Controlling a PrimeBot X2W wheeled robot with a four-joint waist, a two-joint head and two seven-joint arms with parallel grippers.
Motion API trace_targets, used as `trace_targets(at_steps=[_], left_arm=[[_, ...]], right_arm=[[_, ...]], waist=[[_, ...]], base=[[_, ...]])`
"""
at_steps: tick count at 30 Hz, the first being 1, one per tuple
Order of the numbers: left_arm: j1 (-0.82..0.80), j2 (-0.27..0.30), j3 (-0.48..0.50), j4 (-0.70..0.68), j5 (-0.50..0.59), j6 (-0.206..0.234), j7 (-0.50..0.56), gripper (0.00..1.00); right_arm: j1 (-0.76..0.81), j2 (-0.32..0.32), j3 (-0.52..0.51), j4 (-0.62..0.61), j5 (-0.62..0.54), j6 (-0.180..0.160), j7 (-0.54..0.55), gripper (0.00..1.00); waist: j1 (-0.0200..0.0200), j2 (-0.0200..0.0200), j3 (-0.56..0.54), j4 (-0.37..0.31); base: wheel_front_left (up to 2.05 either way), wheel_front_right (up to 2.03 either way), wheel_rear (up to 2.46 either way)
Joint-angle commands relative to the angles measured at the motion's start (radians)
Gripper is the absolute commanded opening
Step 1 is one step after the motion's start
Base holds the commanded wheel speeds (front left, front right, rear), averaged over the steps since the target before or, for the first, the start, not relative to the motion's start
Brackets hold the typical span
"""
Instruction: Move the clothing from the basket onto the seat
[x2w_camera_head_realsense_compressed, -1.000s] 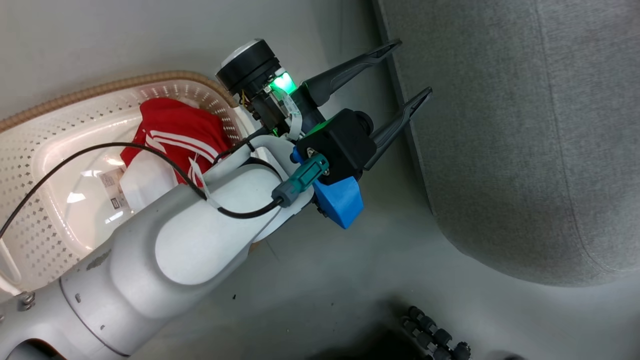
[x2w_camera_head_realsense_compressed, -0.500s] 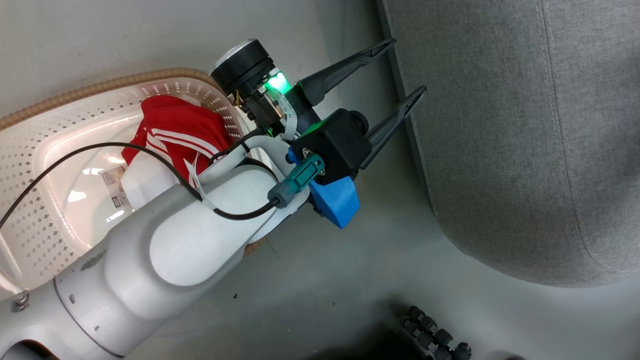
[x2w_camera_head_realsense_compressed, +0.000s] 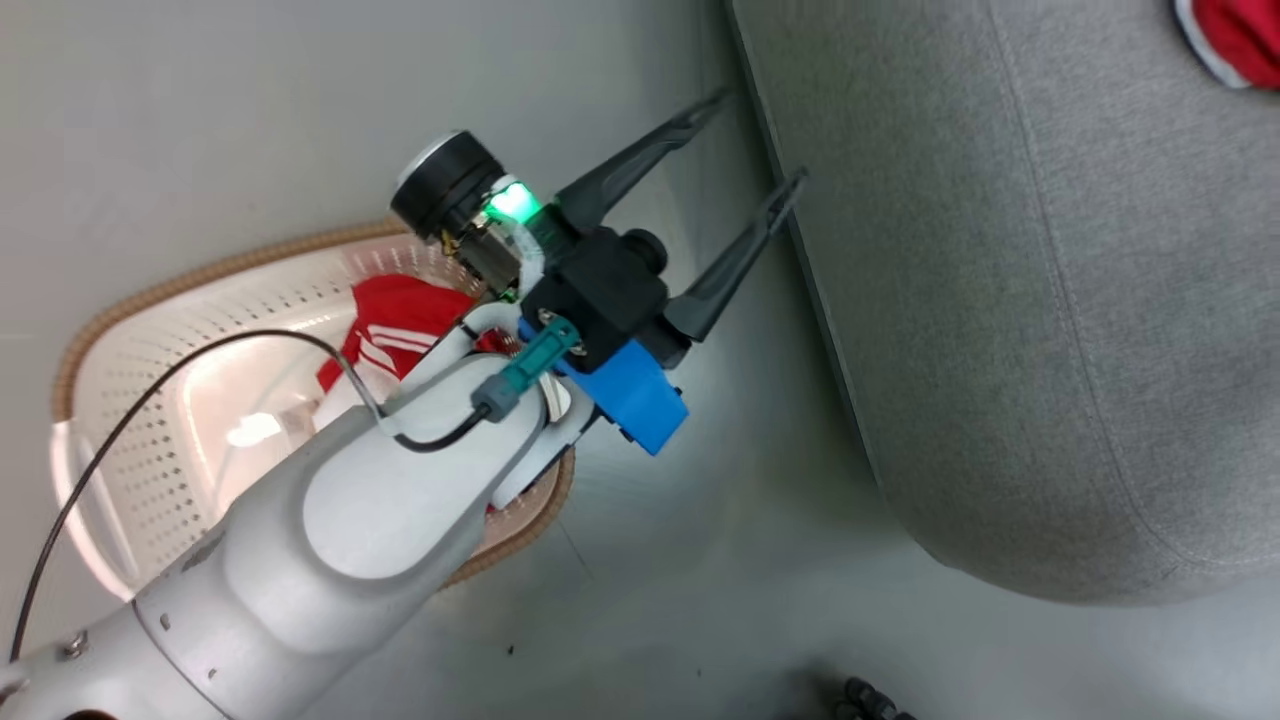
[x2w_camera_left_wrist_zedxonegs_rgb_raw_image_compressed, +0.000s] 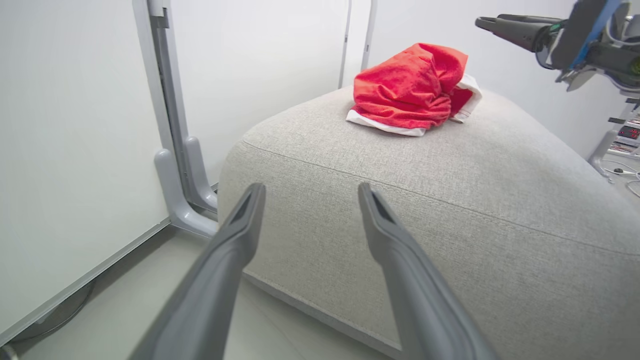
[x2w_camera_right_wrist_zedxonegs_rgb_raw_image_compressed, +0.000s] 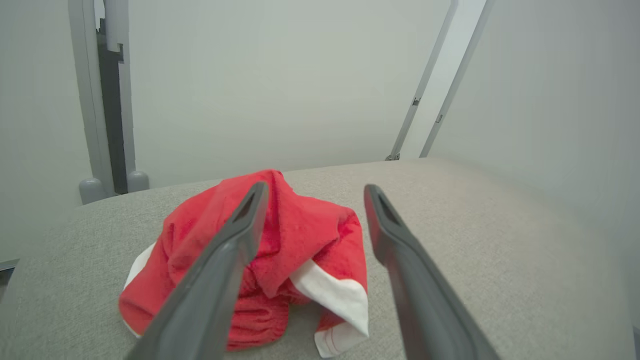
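Whole head view's been shifted, so the camera got moved, not the stuff. The basket (x2w_camera_head_realsense_compressed: 150, 470) is seen smaller and lower now, more of its red shorts (x2w_camera_head_realsense_compressed: 400, 320) is covered by the left arm (x2w_camera_head_realsense_compressed: 380, 500), and a red garment (x2w_camera_head_realsense_compressed: 1235, 35) on the seat (x2w_camera_head_realsense_compressed: 1000, 300) has been brought into frame top right.

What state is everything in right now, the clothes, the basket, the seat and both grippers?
Red garment: crumpled heap lying on the seat.
Striped red garment: bunched inside the basket.
Basket: upright, one garment inside.
Seat: bears one garment on top.
Left gripper: open, empty, between basket and seat in the head view.
Right gripper: open, empty, pointing toward the red garment.
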Motion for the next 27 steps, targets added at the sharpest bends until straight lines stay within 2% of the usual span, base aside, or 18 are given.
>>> trace_targets(at_steps=[1, 5, 12, 21, 27], left_arm=[[0.025, 0.002, 0.019, 0.008, -0.01, 0.013, -0.012, 1.0], [0.086, 0.004, 0.082, 0.027, -0.036, 0.034, -0.025, 1.0], [0.235, 0.013, 0.26, -0.037, -0.019, 0.061, -0.024, 1.0], [0.445, -0.02, 0.498, -0.075, 0.036, 0.049, -0.025, 1.0], [0.581, -0.057, 0.639, -0.081, 0.08, 0.022, -0.025, 1.0]], right_arm=[[0.037, 0.01, 0.01, -0.037, -0.019, -0.001, -0.001, 1.0], [0.099, 0.032, 0.051, -0.127, -0.041, -0.001, -0.001, 1.0], [0.17, 0.047, 0.217, -0.206, -0.049, -0.001, -0.001, 1.0], [0.256, 0.085, 0.404, -0.246, -0.037, -0.001, -0.001, 1.0], [0.324, 0.109, 0.484, -0.238, -0.037, -0.001, -0.001, 1.0]], waist=[[0.0, 0.0, -0.072, 0.027], [0.0, 0.0, -0.159, 0.059], [0.0, 0.0, -0.279, 0.11], [0.0, 0.0, -0.4, 0.2], [0.0, 0.0, -0.476, 0.247]], base=[[0.0, 0.0, 0.0], [0.0, 0.0, 0.0], [0.0, 0.0, 0.0], [0.0, 0.0, 0.0], [0.0, 0.0, 0.0]])
